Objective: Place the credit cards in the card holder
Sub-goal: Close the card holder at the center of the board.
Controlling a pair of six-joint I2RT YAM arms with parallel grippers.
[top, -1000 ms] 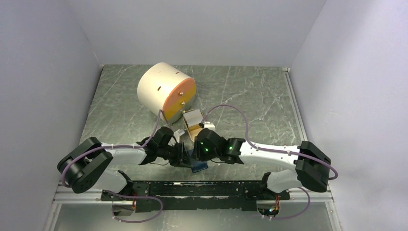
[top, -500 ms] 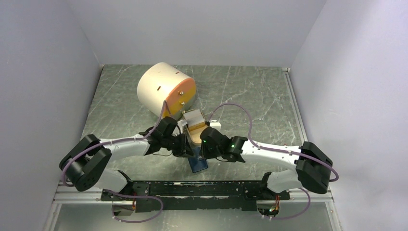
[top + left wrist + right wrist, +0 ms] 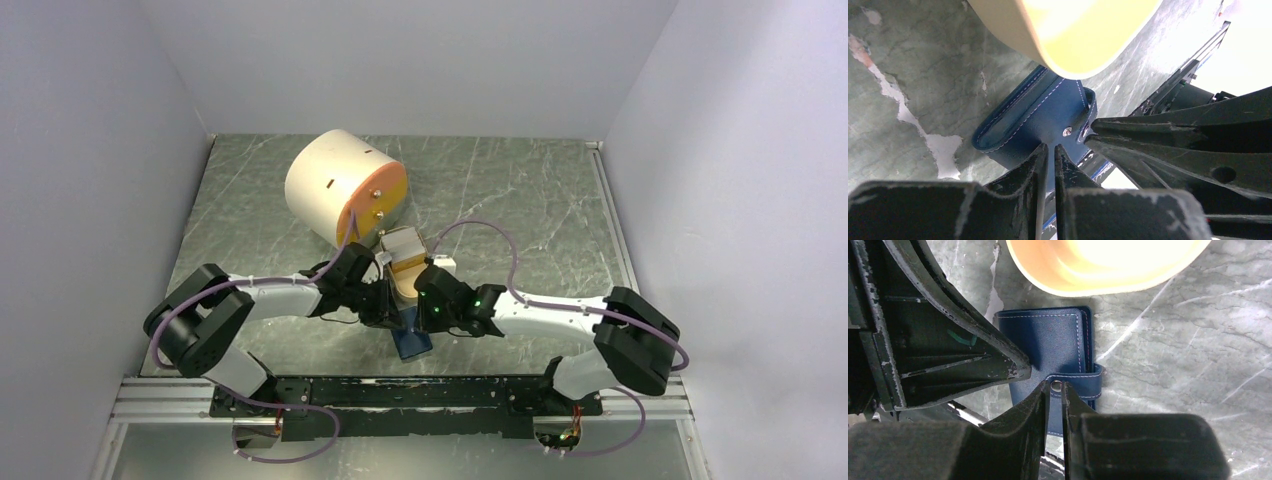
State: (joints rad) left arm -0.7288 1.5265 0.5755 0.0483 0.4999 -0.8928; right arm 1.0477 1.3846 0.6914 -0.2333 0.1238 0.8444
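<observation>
White-and-black jointed left arm (image 3: 270,295), right arm (image 3: 550,312): angled inward. Black two-finger left gripper (image 3: 1050,147), right gripper (image 3: 1053,386): held tip to tip, jaws nearly closed.

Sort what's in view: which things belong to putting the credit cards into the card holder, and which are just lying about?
Job in hand: card holder, closed with its tab across; credit cards, stacked in the tan dish; left pincer and right pincer, both at the holder.
Lying about: cream cylinder with orange face; tan dish, merely carrying the cards.
</observation>
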